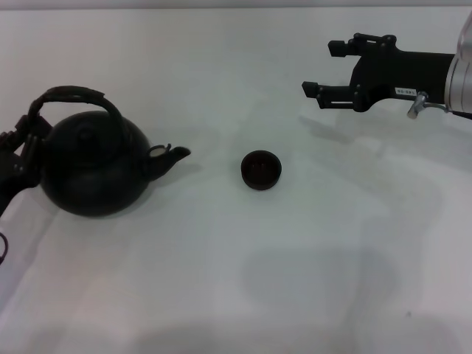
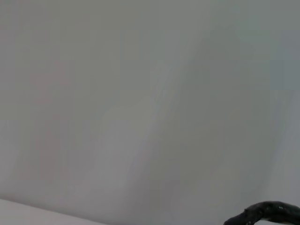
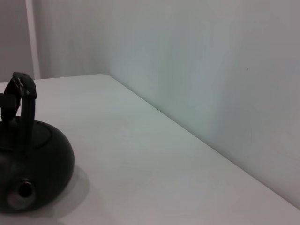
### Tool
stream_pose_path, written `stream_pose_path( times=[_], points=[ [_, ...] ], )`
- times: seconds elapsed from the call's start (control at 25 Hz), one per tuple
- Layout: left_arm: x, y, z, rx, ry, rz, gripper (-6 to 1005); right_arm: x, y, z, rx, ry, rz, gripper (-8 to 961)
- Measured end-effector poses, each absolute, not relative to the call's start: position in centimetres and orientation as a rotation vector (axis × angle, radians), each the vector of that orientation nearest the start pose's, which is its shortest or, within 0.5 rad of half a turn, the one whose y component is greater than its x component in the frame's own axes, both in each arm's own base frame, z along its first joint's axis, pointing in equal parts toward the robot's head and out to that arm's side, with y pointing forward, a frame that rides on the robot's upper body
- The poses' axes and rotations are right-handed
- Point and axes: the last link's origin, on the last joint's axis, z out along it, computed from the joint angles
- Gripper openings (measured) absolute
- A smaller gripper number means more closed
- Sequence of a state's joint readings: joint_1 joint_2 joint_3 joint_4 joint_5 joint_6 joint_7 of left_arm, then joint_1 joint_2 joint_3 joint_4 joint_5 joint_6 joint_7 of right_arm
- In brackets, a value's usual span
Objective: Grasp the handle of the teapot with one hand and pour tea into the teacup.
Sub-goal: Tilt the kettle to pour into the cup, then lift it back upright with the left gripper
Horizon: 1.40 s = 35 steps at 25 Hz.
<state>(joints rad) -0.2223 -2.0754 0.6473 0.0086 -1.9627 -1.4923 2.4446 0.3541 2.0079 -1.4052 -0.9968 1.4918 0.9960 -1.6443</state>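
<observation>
Seen from the head camera: black teapot (image 1: 92,166) sitting on the white bench (image 1: 295,280) at far left, spout (image 1: 171,156) aimed right toward the teacup (image 1: 261,169), which stands well apart near mid-bench with a reddish-dark interior. Arched handle (image 1: 71,97) upright over the knobbed lid. Left tool (image 1: 16,158) tucked close against the teapot's left flank, beside the base of the handle — mostly hidden by the pot and the picture edge, so cannot tell whether spread or pressed together, nor whether touching. Right tool (image 1: 324,70) hanging over the far right of the bench, well clear of both cup and pot, its two fingers spread apart and holding nothing. From the right wrist camera: teapot (image 3: 30,164) viewed spout-on, round spout opening (image 3: 23,190) facing the lens, handle (image 3: 21,101) seen edge-on as a narrow upright band; bench corner and pale wall behind — no cup there. From the left wrist camera: almost all blank pale surface, only a dark curved sliver (image 2: 267,213) at one corner, too little to name.
</observation>
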Motion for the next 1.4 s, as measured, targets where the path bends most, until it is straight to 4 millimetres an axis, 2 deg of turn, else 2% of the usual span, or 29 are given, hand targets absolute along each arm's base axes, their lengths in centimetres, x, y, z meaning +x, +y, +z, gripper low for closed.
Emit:
stream_pose_path(
  times=[0.32,0.56,1.04,1.12,1.24,1.4],
  points=[
    [-36.9,24.0,-0.7,-1.762,-0.896,-0.971,200,23.8,35.8,-1.1,-2.579,0.375,0.376,840],
    [-36.9,24.6,-0.4,-1.790,-0.875,-0.952,179,23.7,35.8,-1.1,-2.579,0.370,0.377,840],
    [-36.2,26.2,1.2,-1.866,-0.859,-0.966,166,23.5,36.3,-0.9,-2.556,0.320,0.372,835],
    [-36.1,26.4,1.4,-1.875,-0.862,-0.959,166,23.3,36.4,-0.9,-2.552,0.308,0.386,807],
    [-35.7,27.8,2.2,-1.926,-0.890,-0.914,165,23.1,36.4,-0.9,-2.547,0.300,0.407,764],
    [-35.0,29.0,3.6,-1.960,-0.902,-0.864,165,23.2,36.4,-0.9,-2.544,0.300,0.416,764]
  ],
)
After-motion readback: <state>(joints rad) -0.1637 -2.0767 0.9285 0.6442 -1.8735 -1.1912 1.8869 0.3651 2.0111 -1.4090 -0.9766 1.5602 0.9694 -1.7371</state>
